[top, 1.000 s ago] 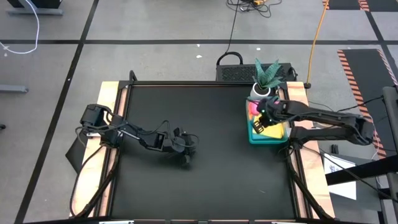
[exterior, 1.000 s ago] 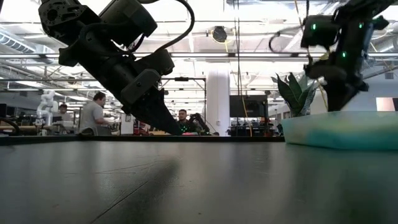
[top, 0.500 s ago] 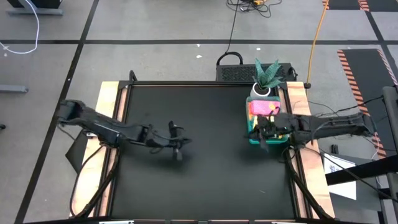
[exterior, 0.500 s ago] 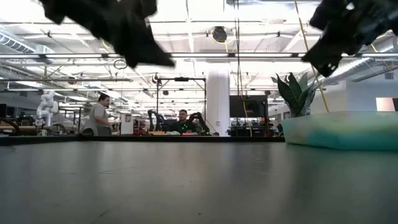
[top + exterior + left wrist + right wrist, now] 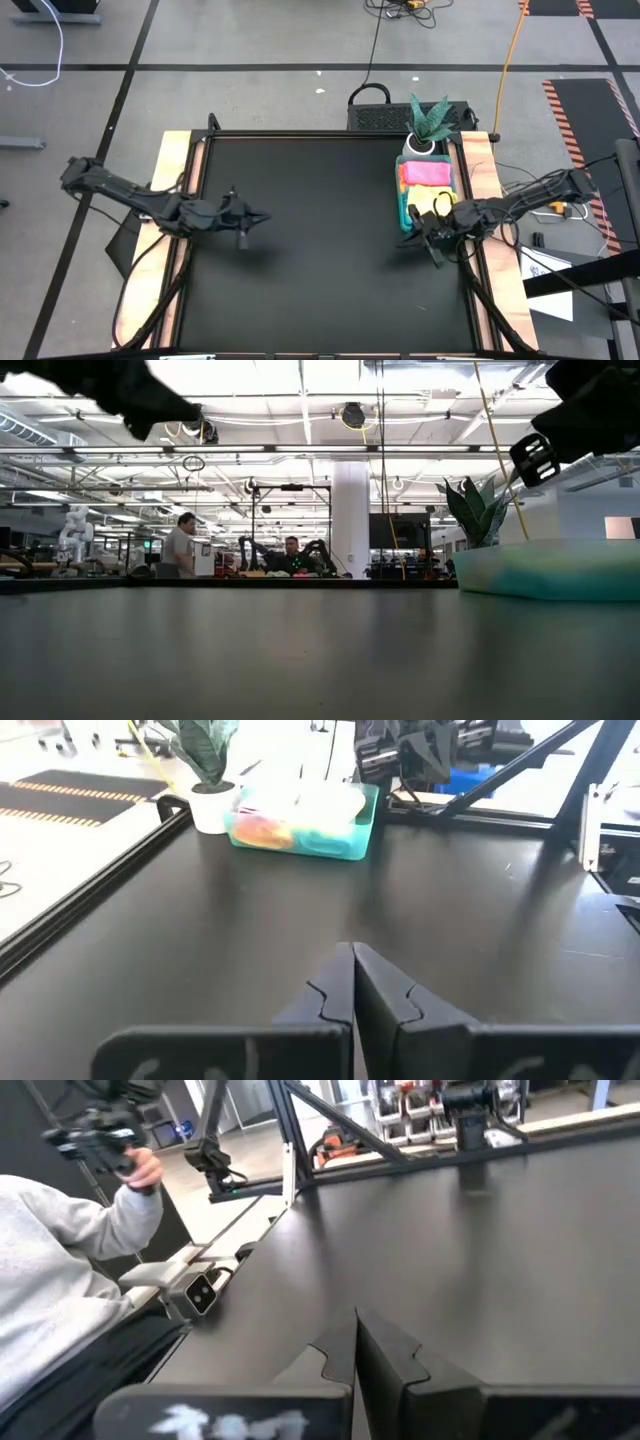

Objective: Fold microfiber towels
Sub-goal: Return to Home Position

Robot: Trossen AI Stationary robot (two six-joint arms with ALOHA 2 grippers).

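The microfiber towels (image 5: 425, 172) lie in the green tray (image 5: 405, 222) at the table's right side, a pink one showing on top with yellow beside it; in the left wrist view they (image 5: 262, 828) are pink and yellow lumps in the tray (image 5: 350, 830). My left gripper (image 5: 260, 215) hangs shut and empty over the table's left half, pointing toward the tray. My right gripper (image 5: 408, 240) is shut and empty, just off the tray's near end, pointing toward the table's left. Both sets of fingers close on nothing in their wrist views (image 5: 352, 975) (image 5: 355, 1342).
A potted plant (image 5: 428, 125) stands just beyond the tray's far end. The black mat (image 5: 310, 280) lies bare between the arms. Beyond the table's near edge, a person in a grey sleeve (image 5: 50, 1280) holds a controller. People stand in the room behind (image 5: 180, 545).
My left gripper has shut, risen off the mat and drawn back toward the table's left edge. My right gripper, shut throughout, has come up out of the tray, moved toward the near edge and tipped from pointing down to nearly level.
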